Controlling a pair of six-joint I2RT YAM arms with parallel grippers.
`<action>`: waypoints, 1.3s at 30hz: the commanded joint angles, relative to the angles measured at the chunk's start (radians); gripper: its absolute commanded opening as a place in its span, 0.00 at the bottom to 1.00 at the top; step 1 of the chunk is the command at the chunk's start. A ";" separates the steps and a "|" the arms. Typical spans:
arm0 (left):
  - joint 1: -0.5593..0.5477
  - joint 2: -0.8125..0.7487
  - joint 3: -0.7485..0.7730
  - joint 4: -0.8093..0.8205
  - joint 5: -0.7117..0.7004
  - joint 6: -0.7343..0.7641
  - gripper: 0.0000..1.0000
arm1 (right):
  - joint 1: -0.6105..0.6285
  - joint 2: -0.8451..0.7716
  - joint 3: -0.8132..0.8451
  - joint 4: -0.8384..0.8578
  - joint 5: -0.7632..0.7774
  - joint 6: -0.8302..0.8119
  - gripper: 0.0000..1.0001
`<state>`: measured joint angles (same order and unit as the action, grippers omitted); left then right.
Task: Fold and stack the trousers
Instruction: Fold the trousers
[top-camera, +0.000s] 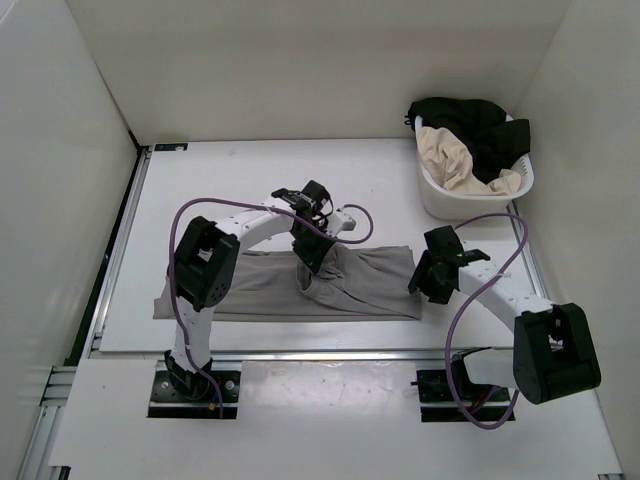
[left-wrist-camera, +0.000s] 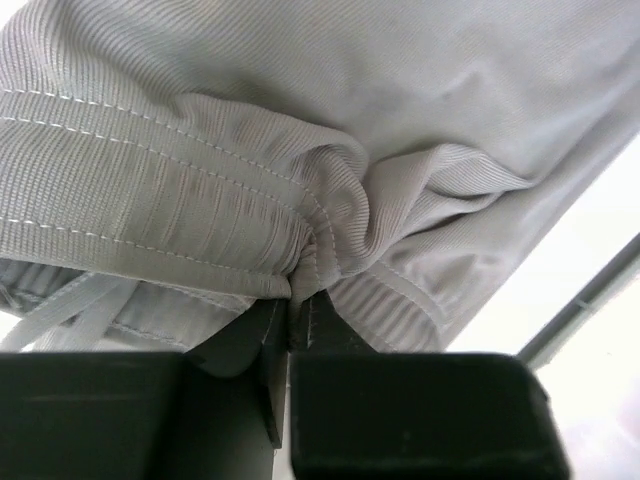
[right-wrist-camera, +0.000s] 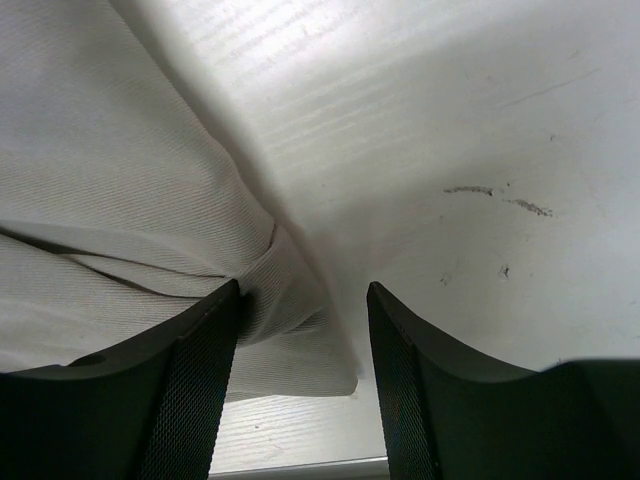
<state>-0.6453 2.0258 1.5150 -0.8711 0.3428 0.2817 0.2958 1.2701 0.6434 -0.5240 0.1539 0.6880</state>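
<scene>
The grey trousers (top-camera: 372, 282) lie in a long band across the table, left to right. My left gripper (top-camera: 311, 272) points down onto their middle. In the left wrist view it (left-wrist-camera: 299, 305) is shut on a bunched fold of the ribbed waistband (left-wrist-camera: 230, 200), with a drawstring hanging at the lower left. My right gripper (top-camera: 421, 284) is at the trousers' right end. In the right wrist view it (right-wrist-camera: 302, 335) is open, low over the table, with a corner of the cloth (right-wrist-camera: 130, 230) between its jaws, against the left finger (right-wrist-camera: 195, 380).
A white laundry basket (top-camera: 448, 205) with black and beige clothes stands at the back right. White walls close in the table (top-camera: 230, 190) on three sides. A metal rail runs along the near edge, just behind both arm bases.
</scene>
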 joint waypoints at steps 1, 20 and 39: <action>-0.007 -0.010 0.046 -0.022 0.076 0.017 0.14 | -0.003 -0.005 -0.031 0.004 -0.008 0.010 0.58; -0.007 -0.111 -0.047 -0.445 0.182 0.186 0.14 | -0.003 -0.005 -0.041 0.004 -0.008 0.001 0.57; 0.098 -0.203 -0.182 -0.282 0.104 0.111 0.68 | -0.003 0.021 0.097 0.003 -0.047 -0.053 0.52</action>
<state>-0.5850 1.9327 1.3460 -1.1748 0.4511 0.3809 0.2958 1.2739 0.6472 -0.5232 0.1215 0.6762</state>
